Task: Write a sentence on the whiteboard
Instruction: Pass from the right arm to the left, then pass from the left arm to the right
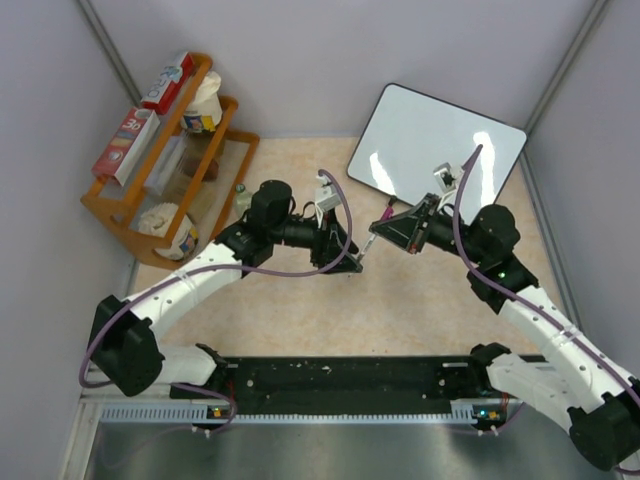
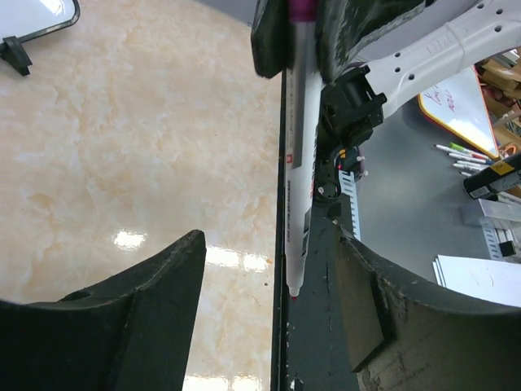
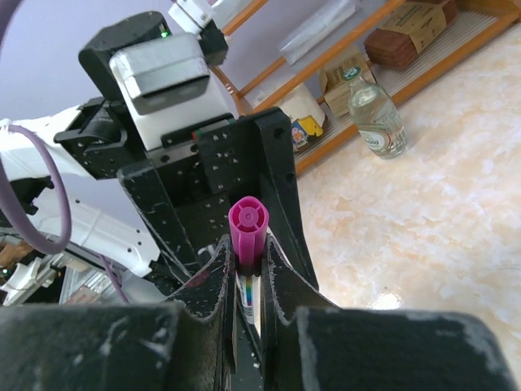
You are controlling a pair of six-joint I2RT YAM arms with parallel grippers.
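Note:
The whiteboard (image 1: 435, 150) lies tilted at the back right, and its surface looks blank; no sentence shows on it. Its corner shows in the left wrist view (image 2: 37, 20). My right gripper (image 1: 380, 230) is shut on a white marker (image 1: 370, 244) with a magenta end (image 3: 248, 224), held mid-table above the beige surface. In the right wrist view the right gripper (image 3: 247, 248) has its fingers pinching the barrel. My left gripper (image 1: 352, 262) faces it, open. In the left wrist view the left gripper (image 2: 269, 236) has the marker (image 2: 299, 163) hanging between its fingers, bare tip down, touching neither.
A wooden shelf (image 1: 120, 215) with boxes, cups and packets stands at the back left. A small clear bottle (image 3: 370, 118) stands by its foot. A black rail (image 1: 340, 375) runs along the near edge. Grey walls close in on three sides.

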